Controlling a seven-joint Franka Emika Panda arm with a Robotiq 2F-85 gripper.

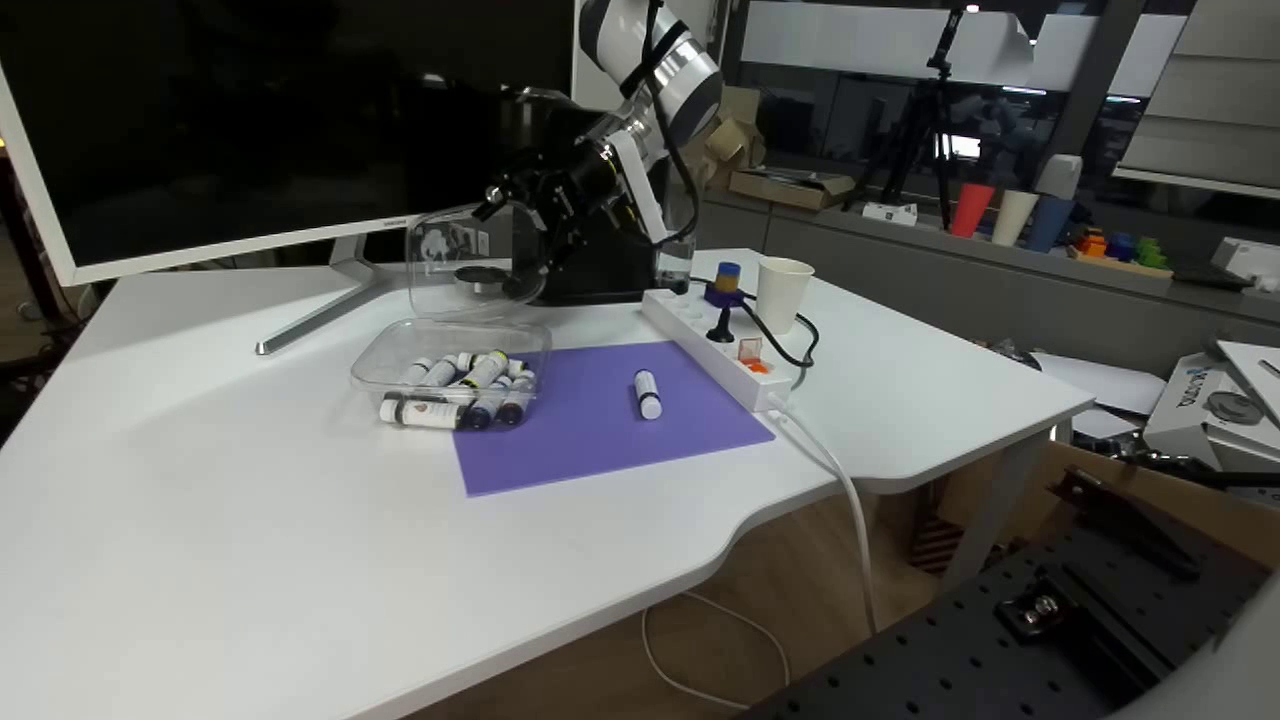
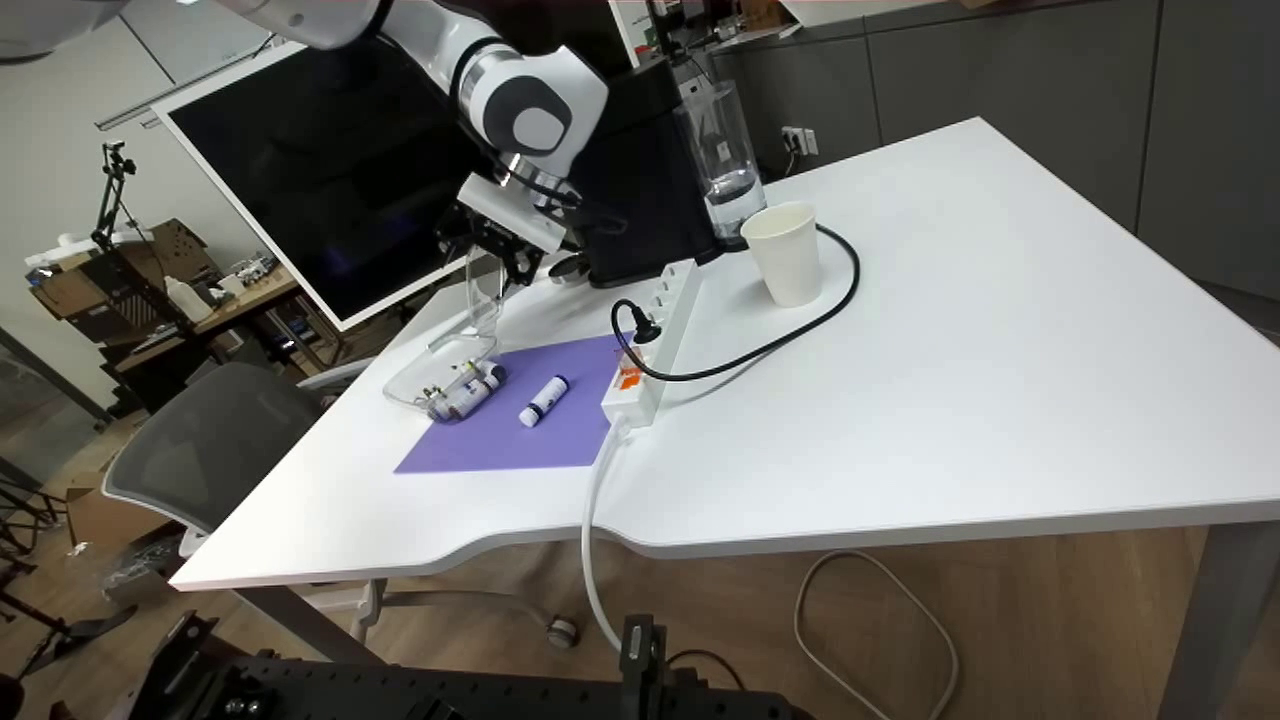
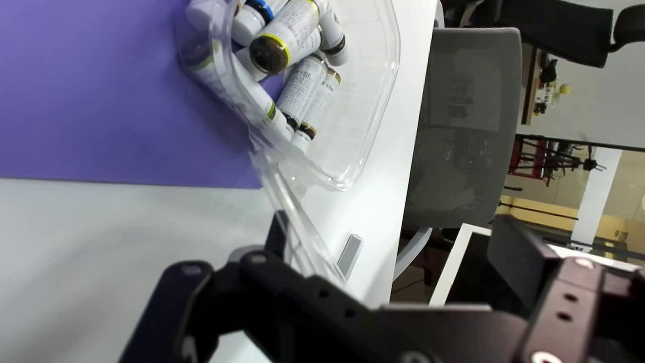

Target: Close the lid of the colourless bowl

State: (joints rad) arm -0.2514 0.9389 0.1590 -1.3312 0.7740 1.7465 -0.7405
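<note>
The colourless bowl is a see-through plastic container on the white table, partly on the purple mat, holding several small white-labelled vials. It also shows in the wrist view. Its clear lid is joined along the bowl's back edge and stands raised, roughly upright. The lid also shows in an exterior view and in the wrist view. My gripper is open at the lid's upper part. One finger is behind the lid, the other well apart on its far side. Whether the finger touches the lid I cannot tell.
A loose vial lies on the purple mat. A white power strip with a cable and a paper cup stand beside it. A tall black box and the monitor with its foot are behind.
</note>
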